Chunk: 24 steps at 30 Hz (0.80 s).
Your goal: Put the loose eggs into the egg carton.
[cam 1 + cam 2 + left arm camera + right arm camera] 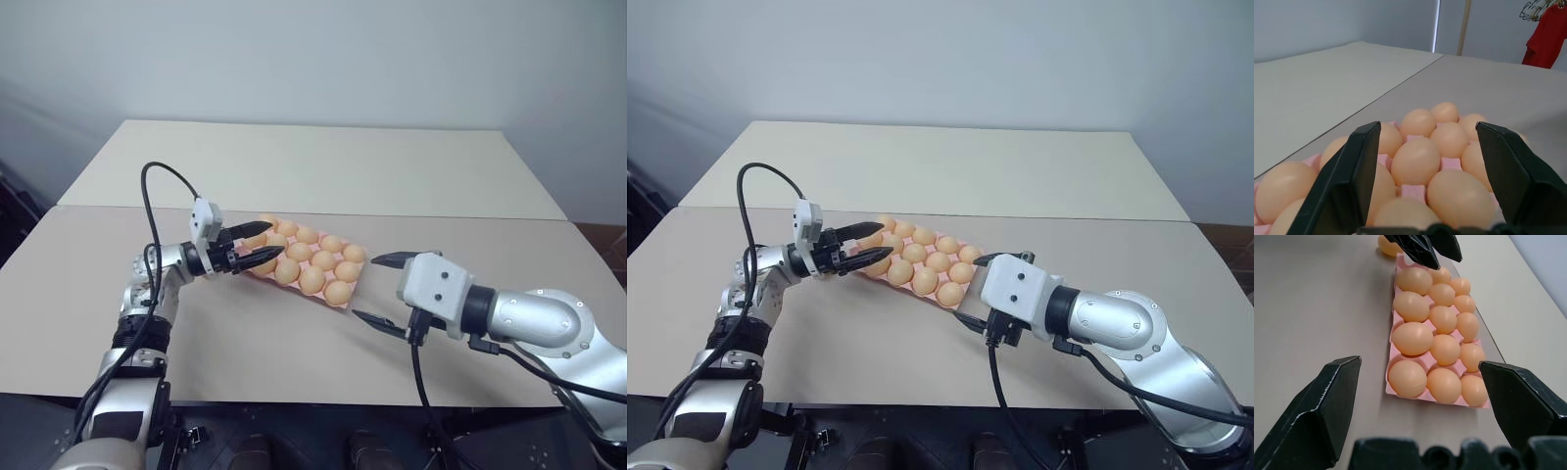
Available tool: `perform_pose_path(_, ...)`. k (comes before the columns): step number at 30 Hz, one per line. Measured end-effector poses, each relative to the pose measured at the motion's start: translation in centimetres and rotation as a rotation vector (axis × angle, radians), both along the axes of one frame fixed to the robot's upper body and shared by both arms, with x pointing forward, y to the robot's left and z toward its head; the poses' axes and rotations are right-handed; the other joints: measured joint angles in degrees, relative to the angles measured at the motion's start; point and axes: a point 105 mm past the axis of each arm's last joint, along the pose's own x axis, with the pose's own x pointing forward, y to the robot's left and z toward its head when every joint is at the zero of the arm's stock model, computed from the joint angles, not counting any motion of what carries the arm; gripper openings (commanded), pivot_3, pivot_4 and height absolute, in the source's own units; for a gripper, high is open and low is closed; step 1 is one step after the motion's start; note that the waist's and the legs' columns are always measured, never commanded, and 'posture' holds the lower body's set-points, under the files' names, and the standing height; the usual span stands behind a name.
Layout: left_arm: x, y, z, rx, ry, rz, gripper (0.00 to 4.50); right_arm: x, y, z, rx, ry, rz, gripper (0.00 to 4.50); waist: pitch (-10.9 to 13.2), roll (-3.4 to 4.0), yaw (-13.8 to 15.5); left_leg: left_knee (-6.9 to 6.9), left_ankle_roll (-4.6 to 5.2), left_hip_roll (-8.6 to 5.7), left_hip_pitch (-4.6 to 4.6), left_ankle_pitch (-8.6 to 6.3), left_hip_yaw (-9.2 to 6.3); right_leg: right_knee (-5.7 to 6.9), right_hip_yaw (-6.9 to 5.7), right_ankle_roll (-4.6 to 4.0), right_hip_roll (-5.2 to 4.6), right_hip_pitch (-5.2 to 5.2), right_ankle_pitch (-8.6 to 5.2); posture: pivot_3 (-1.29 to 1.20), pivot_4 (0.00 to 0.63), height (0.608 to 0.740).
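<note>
Beige tabletop (pixel 294 176) carries everything, made of two slabs meeting at a seam just behind the egg carton (pixel 1397 348). That carton, a pink moulded tray, lies flat near the table's middle, its cups, all but one at a corner, filled with orange-tan eggs (pixel 1412 338) in three rows. One more egg (pixel 1387 246) sits on the bare table beside the carton's far end, touching no cup. At the carton's near-right corner hangs the right gripper (pixel 380 291), its two black fingers (pixel 1322 406) spread wide and holding nothing. Over the carton's left end hovers the left gripper (pixel 255 242), its fingers (pixel 1352 176) parted about an egg's width, empty, with eggs showing between them. No brand, label or writing can be read anywhere.
</note>
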Motion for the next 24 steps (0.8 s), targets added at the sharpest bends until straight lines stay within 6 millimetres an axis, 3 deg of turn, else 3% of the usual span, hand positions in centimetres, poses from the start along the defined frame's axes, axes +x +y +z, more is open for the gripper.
perform_pose_path(10, 0.1, 1.6, 0.8, 0.057, -0.044, 0.066, 3.21, 0.0, 0.1, 0.2, -0.001, -0.006, 0.004, 4.50, 0.0, 0.00, -0.1, -0.01, 0.00, 0.01, -0.01, 0.00, 0.00, -0.01, 0.00, 0.00, 0.00, -0.02, 0.00, 0.00, 0.150, 0.740)
perform_pose_path(16, -1.7, 7.5, 1.6, 0.196, -0.056, 0.244, 3.21, -0.4, 0.0, 0.1, -0.016, 0.020, 0.035, 4.50, 0.0, 0.01, -0.6, -0.02, 0.00, 0.03, 0.03, 0.00, -0.01, 0.01, 0.02, 0.00, 0.00, -0.01, 0.00, 0.00, 0.150, 0.740)
perform_pose_path(20, -3.3, 11.7, 0.7, 0.281, -0.012, 0.377, 3.21, -0.9, -0.1, -0.1, -0.036, 0.032, 0.068, 4.50, 0.0, 0.01, -0.4, -0.02, 0.00, 0.04, 0.03, 0.00, 0.01, 0.00, 0.00, 0.00, -0.01, -0.02, 0.00, 0.00, 0.150, 0.740)
perform_pose_path(24, -5.0, 14.6, 0.3, 0.320, 0.026, 0.425, 3.21, -0.9, 0.0, 0.1, -0.040, 0.022, 0.091, 4.50, 0.0, 0.01, -0.2, -0.02, 0.00, 0.05, 0.02, 0.00, 0.02, -0.02, -0.01, 0.00, -0.01, -0.02, 0.00, 0.00, 0.150, 0.740)
